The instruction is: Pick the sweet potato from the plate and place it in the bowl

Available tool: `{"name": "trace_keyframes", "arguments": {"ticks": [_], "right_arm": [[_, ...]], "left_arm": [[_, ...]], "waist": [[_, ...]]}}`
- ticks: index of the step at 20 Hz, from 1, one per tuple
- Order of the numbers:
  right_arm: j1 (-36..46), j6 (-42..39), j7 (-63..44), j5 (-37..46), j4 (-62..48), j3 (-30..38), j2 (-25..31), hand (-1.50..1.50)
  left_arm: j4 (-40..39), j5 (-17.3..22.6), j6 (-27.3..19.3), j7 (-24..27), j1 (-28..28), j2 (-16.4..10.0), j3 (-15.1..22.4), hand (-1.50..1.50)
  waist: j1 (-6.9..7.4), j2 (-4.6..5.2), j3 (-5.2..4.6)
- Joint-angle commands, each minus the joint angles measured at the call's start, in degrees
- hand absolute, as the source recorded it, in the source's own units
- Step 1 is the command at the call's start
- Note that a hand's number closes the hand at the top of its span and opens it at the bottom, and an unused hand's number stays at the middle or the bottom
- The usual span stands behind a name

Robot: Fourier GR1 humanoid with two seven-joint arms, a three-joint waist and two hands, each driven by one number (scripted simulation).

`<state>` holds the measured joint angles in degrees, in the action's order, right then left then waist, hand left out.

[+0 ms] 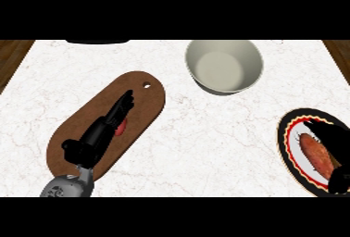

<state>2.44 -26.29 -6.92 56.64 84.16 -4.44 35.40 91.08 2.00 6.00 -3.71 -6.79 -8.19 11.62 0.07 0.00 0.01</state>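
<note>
The sweet potato (315,152), reddish-brown and long, lies on a white plate with a black and red rim (285,139) at the counter's right edge. My right hand (334,139) hangs over the plate. Its fingers reach past the potato's far end and right side without closing on it, and part of the hand is cut off by the view's edge. The cream bowl (224,65) stands empty at the back, right of centre. My left hand (103,132) lies open with straight fingers over a brown cutting board (143,99) on the left.
A small red thing (121,128) peeks out beside the left hand on the board. A dark object (97,41) sits at the counter's back edge, left. White marble counter (205,139) stretches between the board and the plate. Wooden strips show at both sides.
</note>
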Motion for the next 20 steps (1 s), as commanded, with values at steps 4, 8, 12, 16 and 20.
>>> {"name": "trace_keyframes", "arguments": {"ticks": [4,8,12,16,20], "right_arm": [[1.1,5.1,7.2,3.7,-8.5,1.9,-2.4,-1.5],[6.4,3.7,8.6,3.3,-5.3,1.0,-2.9,1.5],[3.5,6.6,10.7,4.7,-4.3,3.4,-3.7,1.5],[11.6,5.3,-1.1,7.6,-5.6,-1.7,-15.2,1.5],[21.3,3.5,-19.5,8.7,-9.9,-3.9,-34.0,1.5]], "left_arm": [[-2.5,-1.1,1.8,0.8,-1.9,1.4,-2.5,0.0],[0.2,-0.1,2.2,-2.0,-1.5,1.5,-2.4,0.0],[0.3,-2.9,2.7,2.3,3.2,1.8,-1.7,0.0],[-2.7,-1.6,2.5,0.6,-1.4,2.2,-3.7,0.0],[-0.7,-2.0,4.4,-0.5,-2.4,2.7,-0.2,0.0]], "waist": [[-0.11,0.01,0.0],[0.12,-0.02,-0.01],[-0.06,-0.04,-0.01],[0.4,0.06,-0.04],[5.32,0.78,-0.1]]}}
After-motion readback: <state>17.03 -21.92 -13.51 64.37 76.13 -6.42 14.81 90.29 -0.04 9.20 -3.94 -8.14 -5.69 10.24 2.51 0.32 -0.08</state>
